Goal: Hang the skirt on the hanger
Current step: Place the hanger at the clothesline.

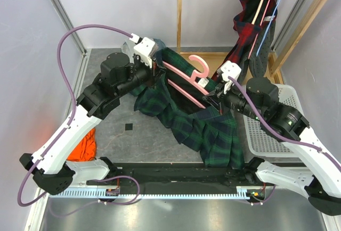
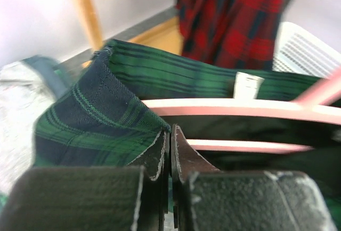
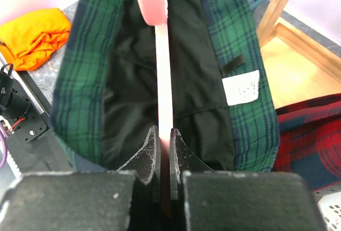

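Note:
The skirt [image 1: 208, 132] is green and navy plaid with a black lining. It hangs between my two grippers, its hem trailing to the table's near edge. A pink hanger [image 1: 186, 79] lies inside its open waistband, hook up. My left gripper [image 1: 154, 74] is shut on the skirt's waistband edge [image 2: 106, 119]; the pink bar [image 2: 240, 107] runs just beyond the fingertips. My right gripper [image 1: 216, 99] is shut on the hanger's upper bar, with the waistband [image 3: 242, 44] open on both sides and a white label [image 3: 241, 87] showing.
A wooden rack [image 1: 179, 13] stands behind, with a red plaid garment [image 1: 250, 23] hanging on it. A white basket [image 1: 269, 130] sits at the right. An orange cloth [image 1: 85, 146] lies at the left. A grey garment [image 2: 21, 108] lies behind the left gripper.

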